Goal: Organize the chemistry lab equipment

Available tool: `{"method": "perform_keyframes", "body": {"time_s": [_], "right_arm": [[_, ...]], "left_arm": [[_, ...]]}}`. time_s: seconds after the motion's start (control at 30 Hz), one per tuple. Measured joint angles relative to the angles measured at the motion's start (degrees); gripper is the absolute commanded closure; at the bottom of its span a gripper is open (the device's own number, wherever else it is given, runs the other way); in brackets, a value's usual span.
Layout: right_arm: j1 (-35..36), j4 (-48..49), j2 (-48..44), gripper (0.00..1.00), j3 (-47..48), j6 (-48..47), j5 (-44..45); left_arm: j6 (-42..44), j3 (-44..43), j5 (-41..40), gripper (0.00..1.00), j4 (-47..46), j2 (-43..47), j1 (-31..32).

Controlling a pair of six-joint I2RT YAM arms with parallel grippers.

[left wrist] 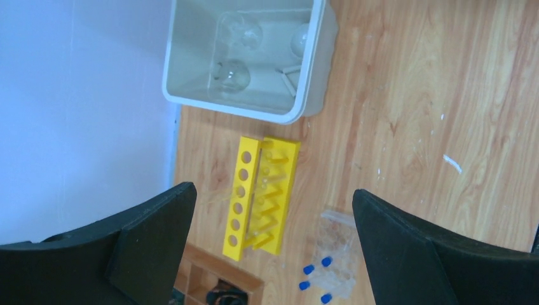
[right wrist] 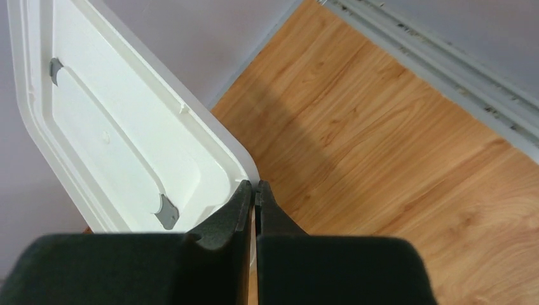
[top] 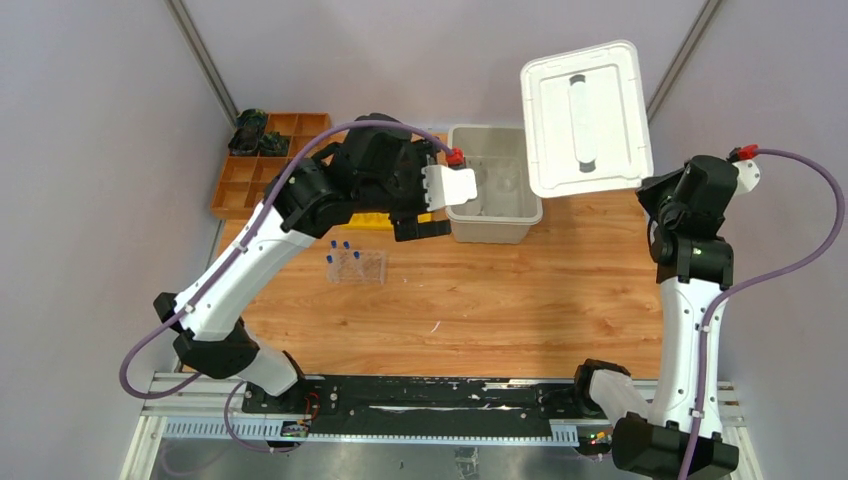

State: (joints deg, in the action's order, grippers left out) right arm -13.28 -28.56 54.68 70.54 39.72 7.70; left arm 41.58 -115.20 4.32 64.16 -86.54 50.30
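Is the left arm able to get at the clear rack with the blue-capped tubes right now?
Probably yes. The left gripper is open and empty, and the clear rack stands in the open beside the yellow rack, with nothing covering it.

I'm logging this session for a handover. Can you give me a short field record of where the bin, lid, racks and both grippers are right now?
bin: open, glassware and white triangle inside
lid: off the bin, held aloft at its edge
right gripper: jaws shut on lid
left gripper: jaws wide open, empty
yellow rack: on table beside bin
clear rack: on table, with blue-capped tubes
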Motion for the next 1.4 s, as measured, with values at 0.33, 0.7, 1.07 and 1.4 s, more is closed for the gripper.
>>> {"method": "perform_keyframes", "body": {"time_s": [0.33, 0.7, 1.07, 1.4], "right_arm": [[0.0, 2.2, -0.7, 1.0, -0.5, 6.6, -16.5], [2.2, 11.8, -1.0, 1.0, -5.1, 14.7, -26.9], [13.5, 16.2, 1.2, 1.0, -5.8, 18.0, -27.4], [16.2, 18.3, 1.2, 1.0, -7.1, 19.6, -26.4]], "left_arm": [[-28.2, 2.3, 3.5, 0.0, -12.5, 0.9, -6.4], [-47.2, 2.6, 16.3, 0.0, -19.8, 0.4, -20.9], [-58.3, 5.7, 23.7, 0.0, -31.1, -0.6, -22.1], [-66.6, 15.3, 25.4, 0.07, -37.8, -0.6, -27.0]]}}
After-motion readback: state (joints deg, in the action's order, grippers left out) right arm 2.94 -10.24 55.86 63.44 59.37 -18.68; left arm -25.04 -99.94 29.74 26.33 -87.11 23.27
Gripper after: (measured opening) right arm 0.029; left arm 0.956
